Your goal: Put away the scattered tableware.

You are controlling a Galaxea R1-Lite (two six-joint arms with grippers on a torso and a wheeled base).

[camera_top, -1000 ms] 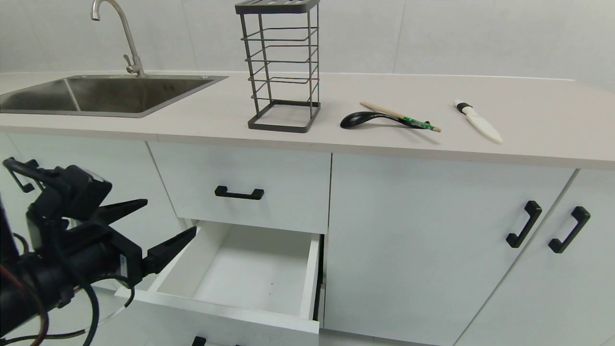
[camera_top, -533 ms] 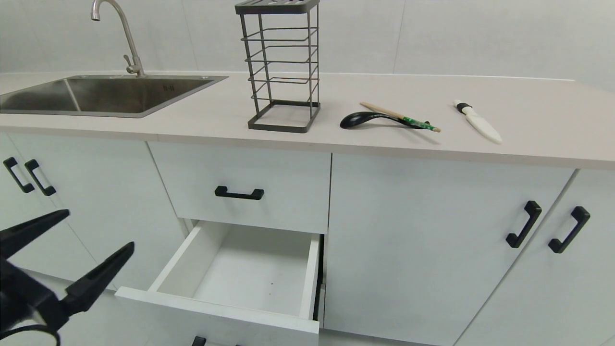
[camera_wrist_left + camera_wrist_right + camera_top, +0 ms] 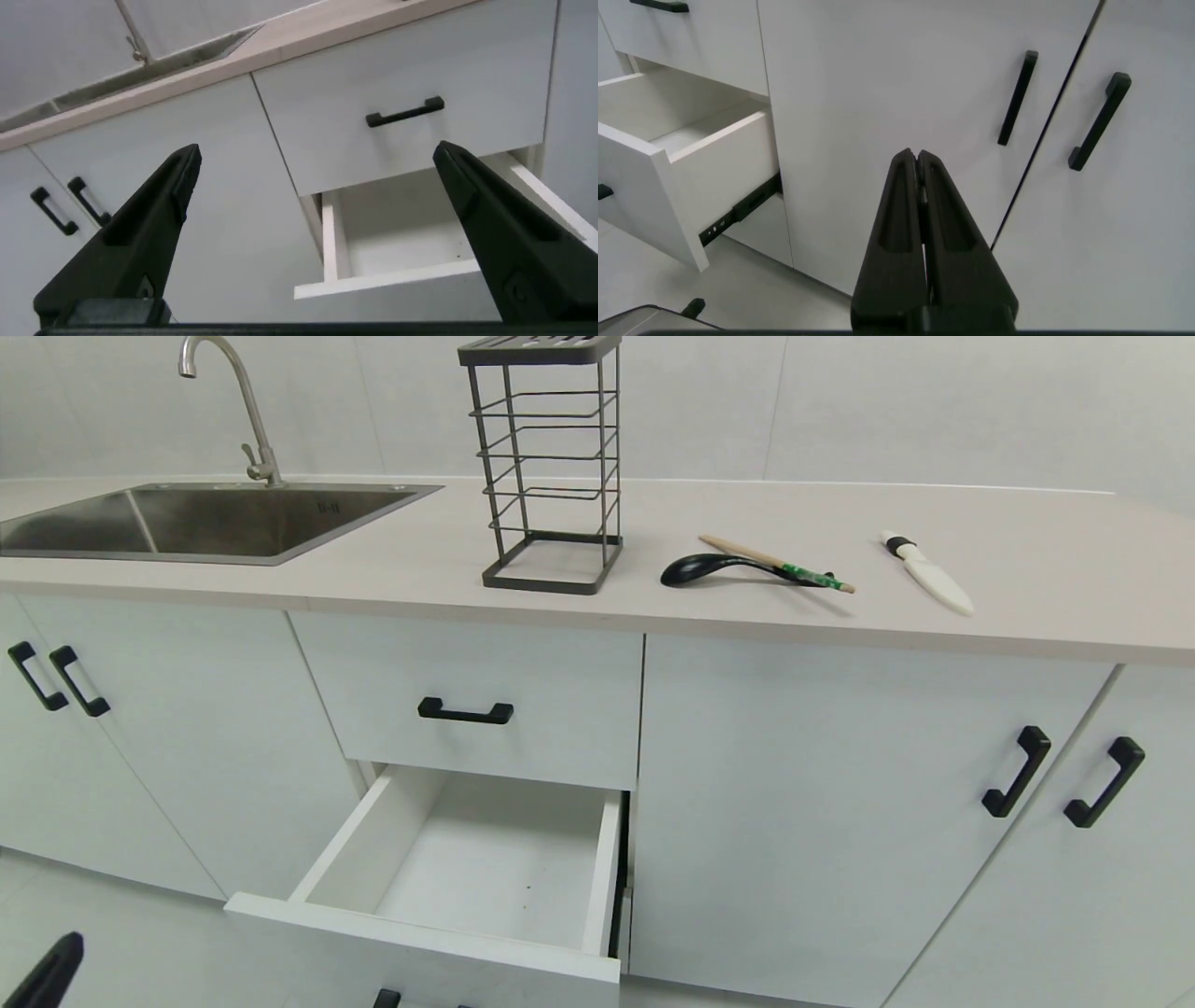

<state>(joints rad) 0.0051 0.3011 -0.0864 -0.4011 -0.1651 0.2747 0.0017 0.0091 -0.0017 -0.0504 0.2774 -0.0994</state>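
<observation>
Head camera up high, looking forward and down over the countertop [image 3: 747,513], left wrist low, angled up at the open drawer [image 3: 402,229], right wrist close on the cabinet doors [image 3: 906,84], drawer shared by all three.

No legible text, labels or numbers.

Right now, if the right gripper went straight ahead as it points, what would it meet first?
Probably the flat white cabinet door, beside its black bar handle; depth is unclear.
</observation>
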